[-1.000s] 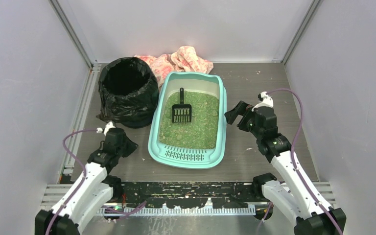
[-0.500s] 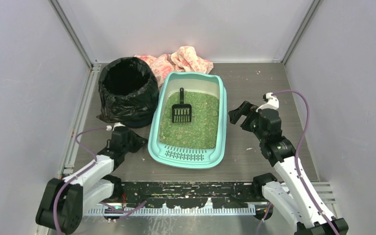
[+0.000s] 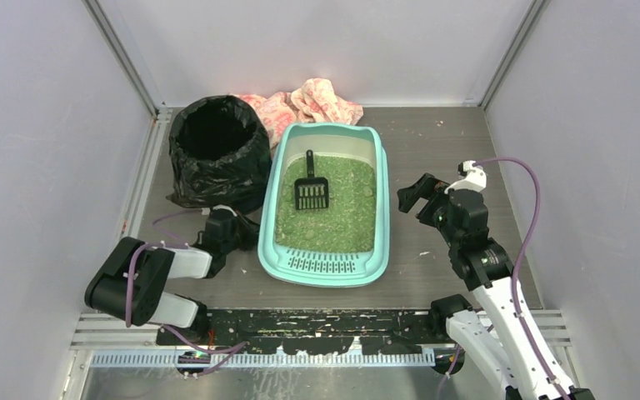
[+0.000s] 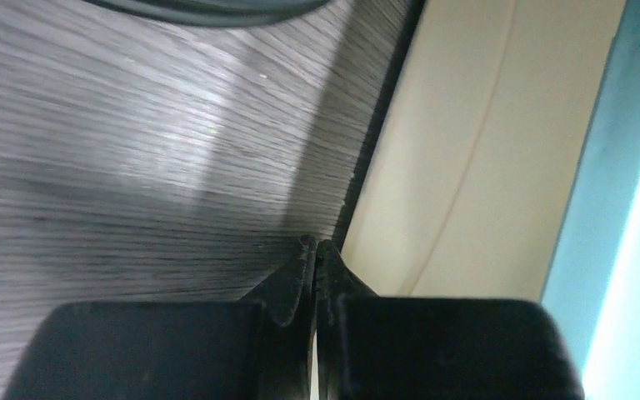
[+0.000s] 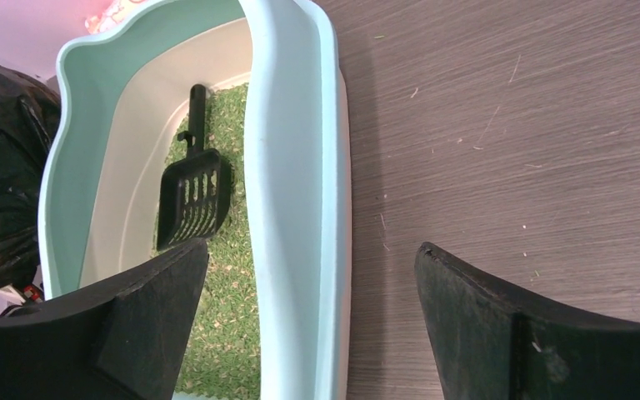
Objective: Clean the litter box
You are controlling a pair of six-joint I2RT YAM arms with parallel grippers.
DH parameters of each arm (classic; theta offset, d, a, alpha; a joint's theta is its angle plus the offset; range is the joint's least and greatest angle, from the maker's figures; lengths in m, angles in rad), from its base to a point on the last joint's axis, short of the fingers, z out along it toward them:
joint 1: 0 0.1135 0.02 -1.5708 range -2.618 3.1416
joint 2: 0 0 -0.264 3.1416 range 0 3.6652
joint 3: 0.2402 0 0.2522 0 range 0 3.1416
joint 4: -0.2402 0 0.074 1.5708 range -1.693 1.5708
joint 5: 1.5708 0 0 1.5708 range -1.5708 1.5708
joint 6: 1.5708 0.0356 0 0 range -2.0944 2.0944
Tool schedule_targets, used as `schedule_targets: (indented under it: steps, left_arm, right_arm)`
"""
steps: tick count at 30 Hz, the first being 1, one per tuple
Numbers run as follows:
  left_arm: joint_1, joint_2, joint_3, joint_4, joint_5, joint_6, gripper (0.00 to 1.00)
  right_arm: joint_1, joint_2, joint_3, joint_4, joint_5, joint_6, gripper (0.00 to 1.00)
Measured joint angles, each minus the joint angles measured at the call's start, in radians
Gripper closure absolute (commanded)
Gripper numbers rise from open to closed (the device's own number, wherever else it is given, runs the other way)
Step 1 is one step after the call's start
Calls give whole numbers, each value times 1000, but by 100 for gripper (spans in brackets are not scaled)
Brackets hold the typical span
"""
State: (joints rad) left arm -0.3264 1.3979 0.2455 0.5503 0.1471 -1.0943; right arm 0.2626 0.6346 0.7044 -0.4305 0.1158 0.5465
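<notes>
The mint-teal litter box (image 3: 325,268) lies mid-table holding green litter, and a black slotted scoop (image 3: 309,190) rests on that litter. My left gripper (image 3: 247,237) is shut and empty, low on the table, its tips against the foot of the box's left outer wall. In the left wrist view the shut tips (image 4: 317,247) meet the cream wall (image 4: 467,167). My right gripper (image 3: 412,198) hangs open just right of the box. In the right wrist view its open fingers (image 5: 310,248) straddle the box's right rim (image 5: 292,125) from above, with the scoop (image 5: 192,196) beyond.
A round bin lined with a black bag (image 3: 217,154) stands left of the box, close behind the left gripper. A pink patterned cloth (image 3: 312,102) lies crumpled against the back wall. Grey walls close in the table on three sides.
The left arm folded down and its shut gripper slid right to the box's left wall. The box shifted slightly right. The open right gripper drew back to the right.
</notes>
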Motion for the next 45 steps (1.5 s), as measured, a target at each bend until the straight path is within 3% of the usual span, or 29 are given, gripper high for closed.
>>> schedule_targets:
  steps: [16, 20, 22, 24, 27, 34, 37, 40, 45]
  left_arm:
    - [-193, 294, 99, 316, -45, -74, 100]
    - [-213, 309, 91, 357, -62, -85, 78]
    - [-213, 273, 80, 331, -75, -76, 73]
    - [-213, 196, 66, 253, -102, -54, 59]
    - [-213, 17, 21, 100, -154, -16, 50]
    - [-213, -642, 15, -430, -341, 114, 26]
    - [-213, -847, 16, -617, -400, 159, 14]
    - [-213, -999, 29, -799, -449, 198, 3]
    - [-213, -1106, 57, -980, -476, 264, 1]
  right_arm:
    - [0, -19, 22, -53, 22, -8, 1]
    - [0, -9, 27, -56, 22, -12, 1]
    - [0, -5, 29, -56, 21, -13, 1]
    - [0, 3, 29, -54, 20, -13, 1]
    - [0, 29, 35, -42, 5, -13, 2]
    - [2, 154, 61, 61, -63, 5, 3]
    - [18, 232, 89, 94, -73, 5, 4]
    - [64, 348, 161, 117, -55, -10, 4]
    - [167, 610, 367, 153, 6, -77, 7]
